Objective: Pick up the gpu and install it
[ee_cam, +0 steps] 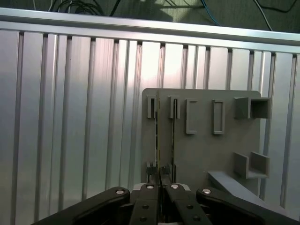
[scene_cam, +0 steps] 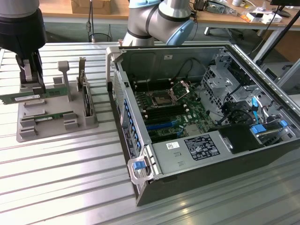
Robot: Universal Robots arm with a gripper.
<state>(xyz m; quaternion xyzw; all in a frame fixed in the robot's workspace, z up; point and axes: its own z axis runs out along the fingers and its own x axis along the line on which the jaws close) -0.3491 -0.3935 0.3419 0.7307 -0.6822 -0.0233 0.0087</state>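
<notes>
The RAM stick [scene_cam: 18, 97] is a long, thin green board with a small white label. It sits level over the far row of the grey holder tray [scene_cam: 28, 135] at the exterior view's left. My black gripper [scene_cam: 32, 86] comes down on it from above and is shut on its upper edge. In the wrist view the gripper [ee_cam: 161, 187] pinches the RAM stick [ee_cam: 161, 140], seen edge-on as a thin dark line, above the holder tray [ee_cam: 206, 154]. Whether the RAM stick still rests in its slot I cannot tell.
A second green stick [scene_cam: 54, 116] lies in the tray's near row. A dark upright card [scene_cam: 86, 98] stands at the tray's right end. The open computer case [scene_cam: 140, 171] with its motherboard [scene_cam: 171, 115] lies on the ribbed metal table [scene_cam: 70, 187], at the exterior view's right.
</notes>
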